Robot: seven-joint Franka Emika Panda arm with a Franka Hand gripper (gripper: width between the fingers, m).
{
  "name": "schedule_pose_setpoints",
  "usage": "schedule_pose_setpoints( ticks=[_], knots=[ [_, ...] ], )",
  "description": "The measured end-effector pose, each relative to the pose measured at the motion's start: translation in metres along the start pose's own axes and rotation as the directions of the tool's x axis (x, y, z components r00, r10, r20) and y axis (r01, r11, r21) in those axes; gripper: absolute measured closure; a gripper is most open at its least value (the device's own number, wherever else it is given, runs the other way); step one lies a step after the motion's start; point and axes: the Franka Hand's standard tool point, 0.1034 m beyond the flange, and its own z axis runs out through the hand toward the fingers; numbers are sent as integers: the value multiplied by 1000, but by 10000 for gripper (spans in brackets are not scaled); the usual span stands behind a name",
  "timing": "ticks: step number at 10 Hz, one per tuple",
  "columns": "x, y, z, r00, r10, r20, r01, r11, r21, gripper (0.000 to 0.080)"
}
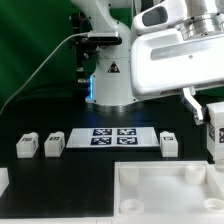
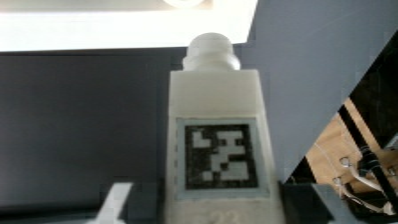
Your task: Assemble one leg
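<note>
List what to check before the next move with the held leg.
1. Leg gripped by pincer: ok, centred in wrist view, clear of the table.
2. Leg's peg end unobstructed: ok.
3. Tray-like piece, visible corners free of legs: ok.
4. Leg lined up over a corner: cannot tell, it is partly cut off at the exterior view's right edge.
5. Three spare legs beside the marker board, out of the way: ok.

exterior view bright, whites nearly blown out; wrist view soft, the leg (image 2: 217, 120) blurred, glare patch (image 2: 185, 4) is the white tray-like piece
</note>
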Motion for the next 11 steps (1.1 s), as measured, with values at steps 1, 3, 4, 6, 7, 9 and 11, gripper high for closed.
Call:
schedule_pose_setpoints(
  ticks=[1,3,4,6,7,9,11],
  knots=[
    [-2,0,1,1000,-2,3,2,1000,-1,507],
    [-21,-3,12,999,6,48,-6,1000,-6,507],
    [-22,-2,16,998,17,54,-16,1000,-7,507],
    [-24,-3,26,999,20,50,-19,1000,-5,507],
    [-27,-3,29,999,15,44,-15,1000,-4,507],
    [-27,8,34,999,0,50,1,1000,-12,507],
    [-26,12,37,999,-15,49,16,1000,-14,507]
  ],
)
